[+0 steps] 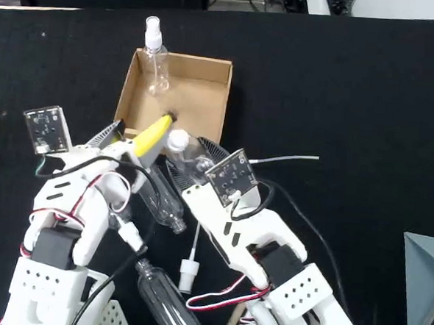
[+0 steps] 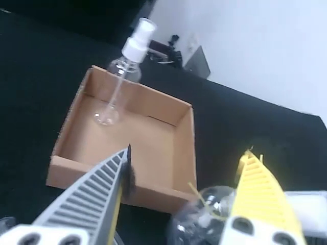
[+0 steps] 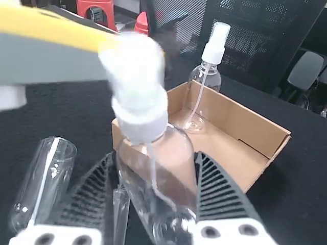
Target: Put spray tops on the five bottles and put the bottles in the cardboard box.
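cardboard box (image 1: 199,95): brown card, matt, dull inside and out
standing bottle (image 1: 155,63): clear plastic, smooth, glossy
spray top (image 1: 152,26): white plastic, smooth, low sheen
held bottle (image 3: 158,173): clear plastic, glossy, bright glints on the shoulder
loose bottles (image 1: 166,299): same clear glossy plastic
left gripper (image 2: 188,152): ribbed matt plastic, one side yellow, one grey
right gripper (image 3: 154,155): ribbed matt plastic, dark grey
arm shells (image 1: 60,197): white plastic, smooth, faint sheen
table cover (image 1: 339,89): black, matt, looks like cloth
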Motion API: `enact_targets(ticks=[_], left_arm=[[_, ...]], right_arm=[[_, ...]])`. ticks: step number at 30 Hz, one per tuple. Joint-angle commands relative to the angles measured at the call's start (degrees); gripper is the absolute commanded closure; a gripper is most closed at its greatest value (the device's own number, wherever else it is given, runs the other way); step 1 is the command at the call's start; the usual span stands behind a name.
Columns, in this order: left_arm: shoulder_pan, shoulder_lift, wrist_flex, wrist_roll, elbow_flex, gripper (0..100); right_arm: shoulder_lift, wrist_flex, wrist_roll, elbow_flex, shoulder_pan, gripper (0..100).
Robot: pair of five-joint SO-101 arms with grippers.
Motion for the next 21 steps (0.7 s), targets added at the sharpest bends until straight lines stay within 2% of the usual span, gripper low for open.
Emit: enact_targets(ticks=[1,11,21], left_arm=[[3.4,-0.1,-0.6,-1.2,0.0,69],[2.6,-0.1,-0.6,-1.2,-0.6,69],[-5.0,-0.1,-0.6,-0.9,-2.7,69]], right_arm=[[-2.0,-1.5,-0.4,-0.4,-1.1,93.4],[-2.0,-1.4,-0.3,0.6,-1.0,93.4],[-2.0,-1.4,-0.3,0.7,3.1,93.4]])
